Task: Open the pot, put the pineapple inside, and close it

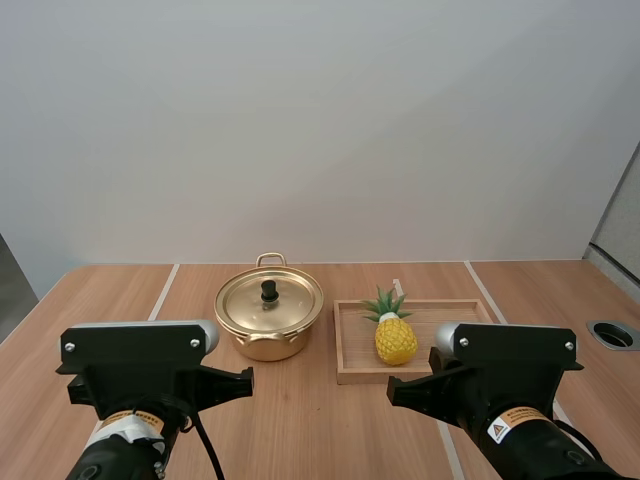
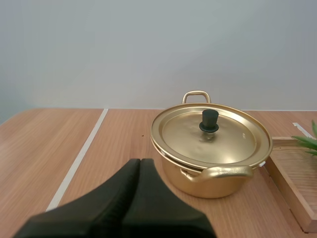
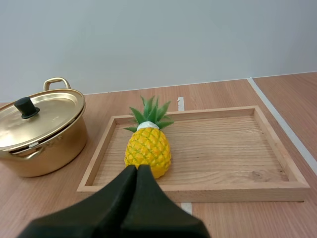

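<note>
A gold pot stands mid-table, its lid on and topped by a black knob. To its right a yellow pineapple with green leaves lies in a wooden tray. In the left wrist view my left gripper is shut on nothing, its fingers one dark wedge short of the pot and its lid. My right gripper is shut too, its tip just before the pineapple in the tray. The pot stands beside the tray.
Both arm bases sit at the table's near edge, the left arm and the right arm. A round grommet hole lies at the far right of the table. White seams run across the wood.
</note>
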Controlling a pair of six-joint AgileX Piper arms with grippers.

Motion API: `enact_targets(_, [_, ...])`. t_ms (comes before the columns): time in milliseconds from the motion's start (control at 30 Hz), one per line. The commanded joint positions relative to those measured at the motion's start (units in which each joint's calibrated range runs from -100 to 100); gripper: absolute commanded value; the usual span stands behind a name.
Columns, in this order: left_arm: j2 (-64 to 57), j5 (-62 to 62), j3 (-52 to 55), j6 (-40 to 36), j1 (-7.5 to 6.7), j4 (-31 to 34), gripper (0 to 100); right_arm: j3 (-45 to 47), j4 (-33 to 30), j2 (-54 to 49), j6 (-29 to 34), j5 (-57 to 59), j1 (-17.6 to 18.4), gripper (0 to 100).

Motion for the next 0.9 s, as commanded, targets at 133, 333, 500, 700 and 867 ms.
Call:
enact_targets(133, [-0.41,-1.50,0.11,-0.39,-0.10,-0.87,0,0.00,0.15,-0.36,0.00,-0.57,-0.22,0])
enact_targets(333, [-0.41,-2.35,0.11,-0.39,-0.10,-2.43,0,0.00,0.15,-0.36,0.00,-3.66,-0.22,0])
enact_targets(500, [-0.41,-19.63,0.11,-0.39,-0.10,-2.65,0,0.00,0.15,-0.36,0.00,-23.18,-0.22,0])
enact_targets(700, [-0.41,-50.91,0.11,-0.39,-0.10,-1.73,0,0.00,-0.69,-0.36,-0.33,-46.06,-0.22,0])
enact_targets(867, [-0.41,-64.30,0.11,-0.11,-0.10,8.20,0,0.00,-0.96,-0.36,-0.33,-63.74,-0.22,0])
